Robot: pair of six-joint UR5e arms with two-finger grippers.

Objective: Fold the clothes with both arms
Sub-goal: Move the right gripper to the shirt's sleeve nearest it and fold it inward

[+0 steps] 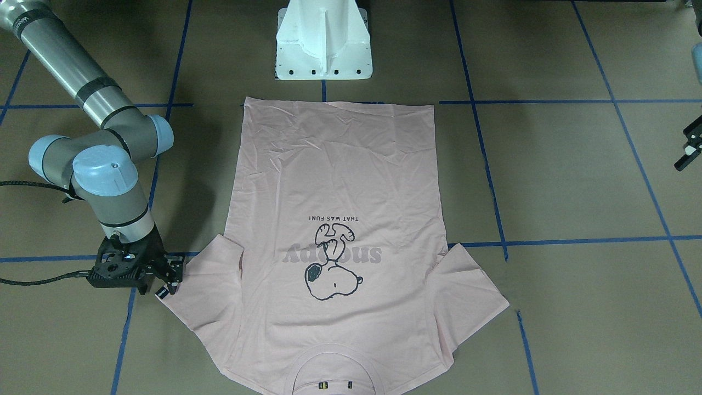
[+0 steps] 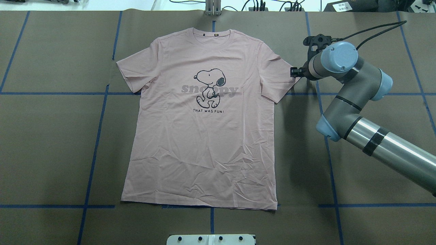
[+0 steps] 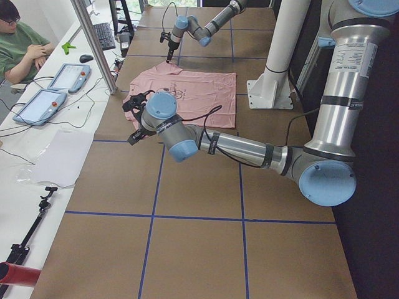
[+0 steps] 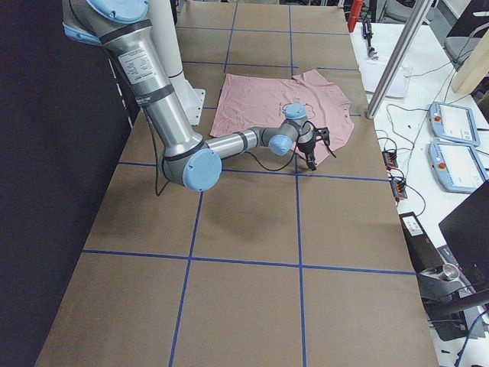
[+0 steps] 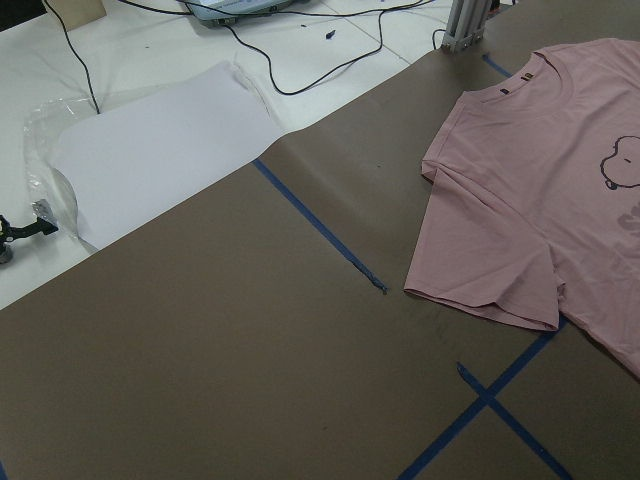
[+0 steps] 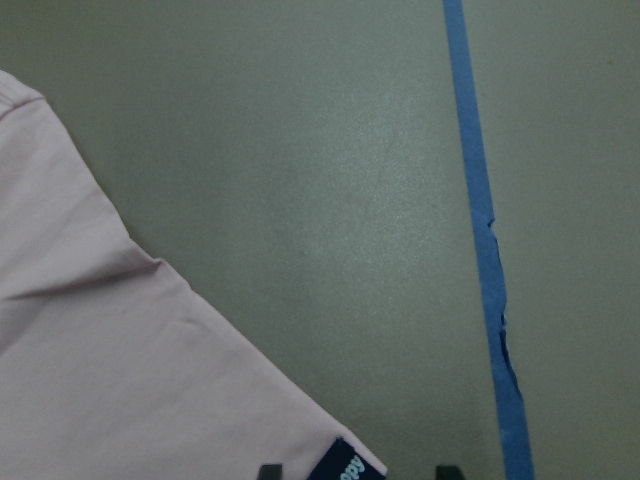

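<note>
Pink T-shirt [image 1: 340,181] lies flat, print up, on the bench [image 1: 576,175], hem toward the pedestal [image 1: 323,44]. Overhead, the right end effector [image 2: 293,72] meets one sleeve's edge. Its wrist camera shows fingertips [image 6: 447,470] parted around that sleeve's labelled corner, not clamped. Side-on, the left end effector [image 3: 133,119] hangs apart from the shirt; its fingers are wide open.

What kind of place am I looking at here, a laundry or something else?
Probably a robotics lab, not a laundry. A left arm and right arm stand at a table marked with a blue tape grid, a person sits alongside by control tablets, and only one T-shirt is laid out.
</note>
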